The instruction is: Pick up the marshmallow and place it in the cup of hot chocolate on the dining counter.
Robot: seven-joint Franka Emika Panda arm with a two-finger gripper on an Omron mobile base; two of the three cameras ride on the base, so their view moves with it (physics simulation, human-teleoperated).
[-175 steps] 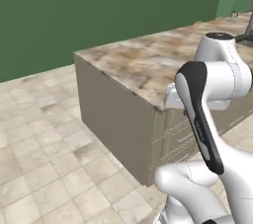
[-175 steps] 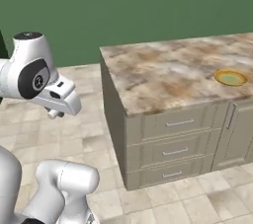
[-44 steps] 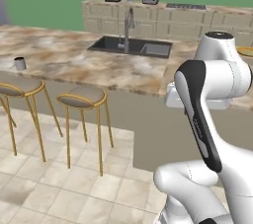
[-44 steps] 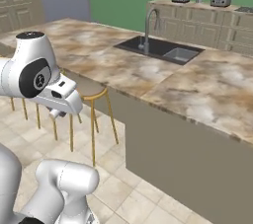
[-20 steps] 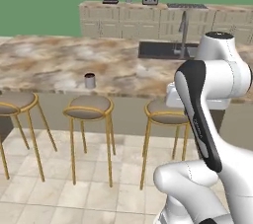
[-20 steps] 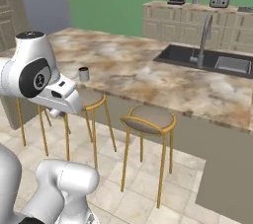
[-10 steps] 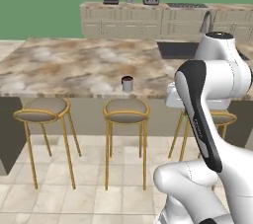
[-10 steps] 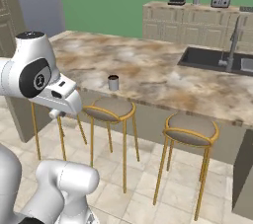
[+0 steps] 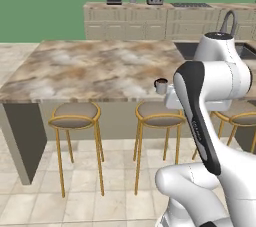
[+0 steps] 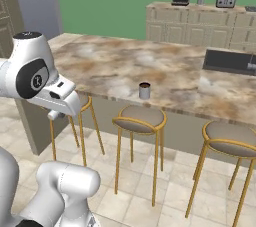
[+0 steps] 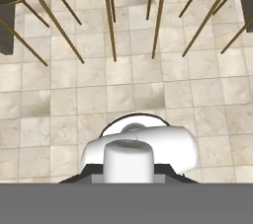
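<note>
While the base faces the stool side of the desk [image 9: 75,71], the risks come mostly from what cannot yet be seen. Going left to right in the left base view: the broad marbled top is bare over its left and middle, the cup of hot chocolate [image 9: 161,85] stands near the front edge above the middle stool [image 9: 159,112], and the white arm rises at the right, tucked up and partly covering the desk behind the cup. I can find no marshmallow on the stretch of stone in view; it may be too small to make out or may lie elsewhere, so a reach begun from here could go nowhere. The stools crowd the front of the desk, and I judge that an arm swung low, or a base driven closer, could catch a seat [image 10: 139,116] or a leg. The cup sits close to the edge, so a careless pass could knock it off or spill it.

The pincer's fingertips are not visible, and I cannot tell whether it is released or clenched; the hand view looks down at floor tiles and stool legs [image 11: 111,25].

Against half a second ago, the whole scene has slid rightward in both base views, the cup with it: that is the base driving, not the cup moving.
</note>
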